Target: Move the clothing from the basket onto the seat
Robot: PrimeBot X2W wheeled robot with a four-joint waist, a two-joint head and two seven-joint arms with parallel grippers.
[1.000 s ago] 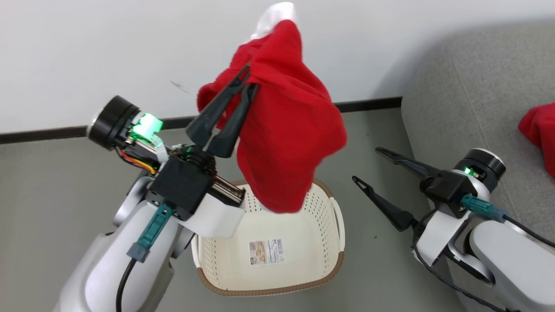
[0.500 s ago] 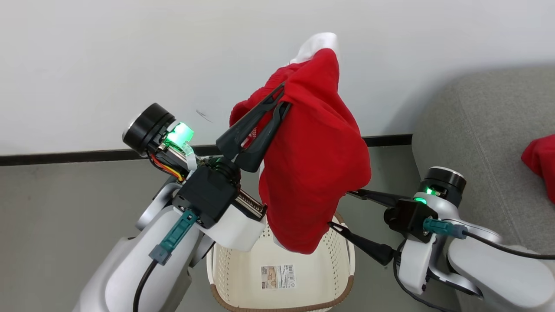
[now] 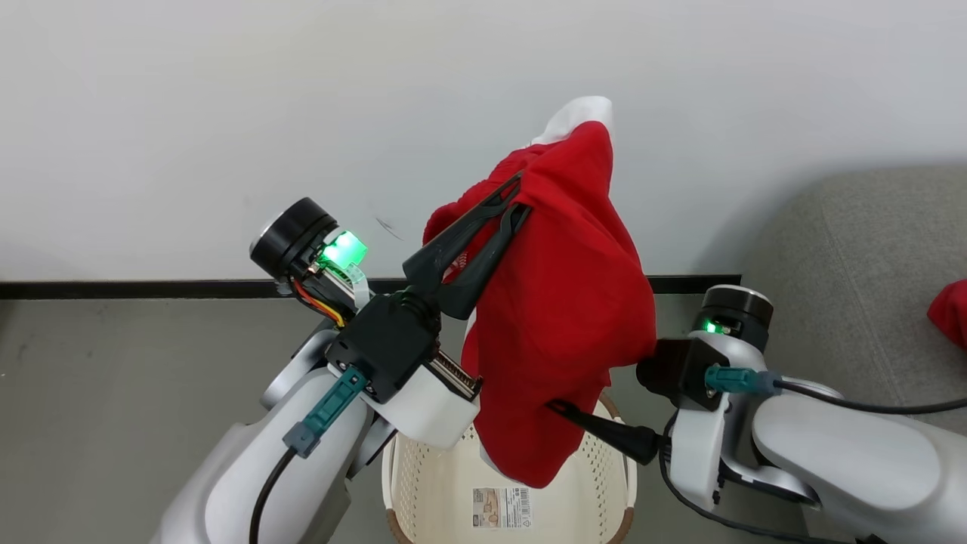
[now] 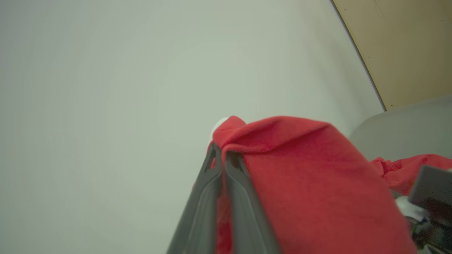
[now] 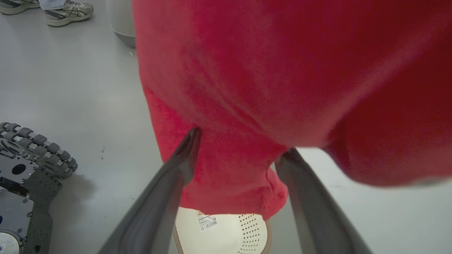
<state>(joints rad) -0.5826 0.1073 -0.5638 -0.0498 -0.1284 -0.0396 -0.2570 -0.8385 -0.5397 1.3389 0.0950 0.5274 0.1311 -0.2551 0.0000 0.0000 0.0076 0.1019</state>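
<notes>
My left gripper [image 3: 520, 198] is shut on a fold of a red garment [image 3: 566, 317] with a white cuff at its top, held high above the cream basket [image 3: 438, 491]. The left wrist view shows the fingers [image 4: 226, 176] pinched together on that garment [image 4: 310, 176]. My right gripper [image 3: 582, 381] is open at the garment's hanging lower part, with one finger hidden behind the cloth. Its wrist view shows that gripper [image 5: 242, 148] with one finger on each side of the cloth [image 5: 247, 88], above the basket [image 5: 226, 229]. A second red garment [image 3: 953, 310] lies on the grey seat [image 3: 854, 257].
A white wall with a black skirting strip stands behind the basket. The floor is grey. The right wrist view shows a person's shoes [image 5: 67, 10] far off and my wheeled base [image 5: 28, 151] at the left. The sofa [image 4: 406, 123] lies to the right of the held garment.
The head camera has shifted, so the basket sits lower in the picture. My right gripper has swung left from open floor to straddle the garment's lower part. My left gripper still holds the garment.
</notes>
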